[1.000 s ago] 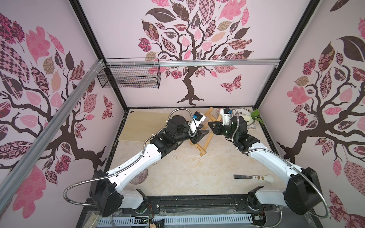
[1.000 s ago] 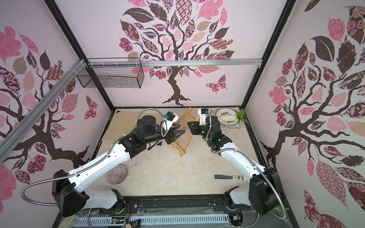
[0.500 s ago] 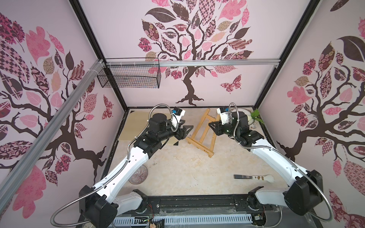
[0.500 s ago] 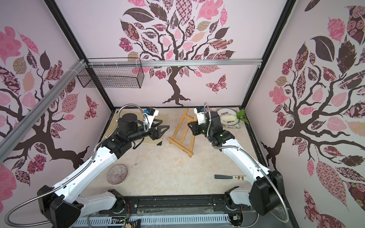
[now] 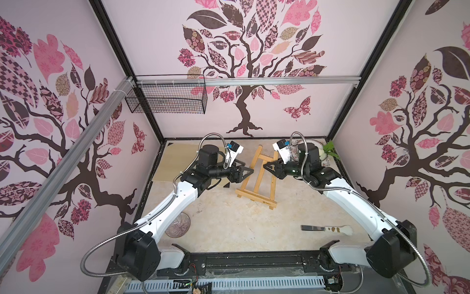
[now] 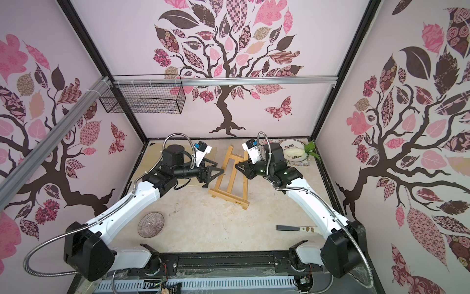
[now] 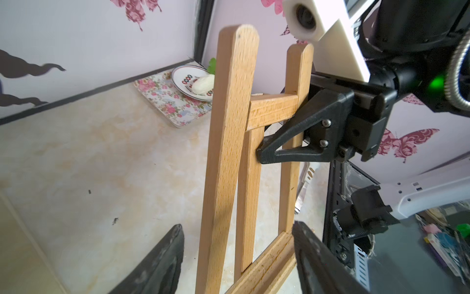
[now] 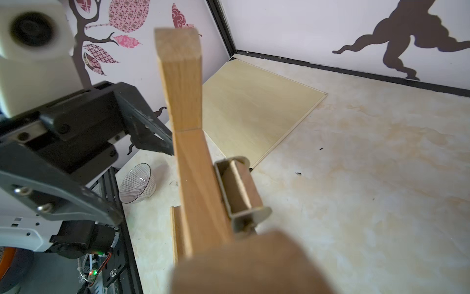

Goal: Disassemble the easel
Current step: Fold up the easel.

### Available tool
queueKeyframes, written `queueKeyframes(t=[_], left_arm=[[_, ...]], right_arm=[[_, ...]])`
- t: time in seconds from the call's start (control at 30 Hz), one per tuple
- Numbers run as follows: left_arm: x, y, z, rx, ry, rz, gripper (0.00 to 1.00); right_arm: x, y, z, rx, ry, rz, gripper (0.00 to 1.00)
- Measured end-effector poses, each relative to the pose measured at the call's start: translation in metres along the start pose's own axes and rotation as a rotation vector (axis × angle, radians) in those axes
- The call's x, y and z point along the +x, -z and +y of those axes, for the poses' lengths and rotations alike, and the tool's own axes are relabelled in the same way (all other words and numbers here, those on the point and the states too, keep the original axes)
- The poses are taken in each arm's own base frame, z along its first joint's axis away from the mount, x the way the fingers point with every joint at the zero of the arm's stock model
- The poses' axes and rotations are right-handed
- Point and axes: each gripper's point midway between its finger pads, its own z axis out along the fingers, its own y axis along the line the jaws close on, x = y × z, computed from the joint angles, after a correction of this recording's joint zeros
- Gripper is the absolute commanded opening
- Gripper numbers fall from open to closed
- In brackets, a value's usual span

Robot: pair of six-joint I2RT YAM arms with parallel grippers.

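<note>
Easel (image 5: pixel 256 178): honey wood A-frame, centre of both top views, standing on marbled table (image 5: pixel 229 219), ledge bar nearest camera.
Right gripper (image 7: pixel 269 150): jaws together, clamped on easel's right upright near upper crossbar, seen in left wrist view.
Left gripper (image 5: pixel 248 171): jaws apart, tips just beside easel's left upright; contact unclear.
Pale board (image 5: pixel 178 163): flat, centre-left.
Glass bowl (image 5: pixel 177 225): lower left of table.
Spatula (image 5: pixel 326 229): lower right.
Floral tray with plate (image 6: pixel 296 155): right of centre.
</note>
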Motion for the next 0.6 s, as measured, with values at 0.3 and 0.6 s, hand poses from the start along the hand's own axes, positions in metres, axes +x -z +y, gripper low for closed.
queueKeyframes(t=[0.3, 0.6], left_arm=[[0.015, -0.021, -0.007, 0.158, 0.106, 0.050, 0.63], [0.003, -0.025, -0.016, 0.240, 0.129, 0.033, 0.47]], right_arm=[[-0.002, 0.001, 0.015, -0.086, 0.020, 0.001, 0.06], [0.000, -0.006, 0.021, -0.151, 0.018, 0.012, 0.06]])
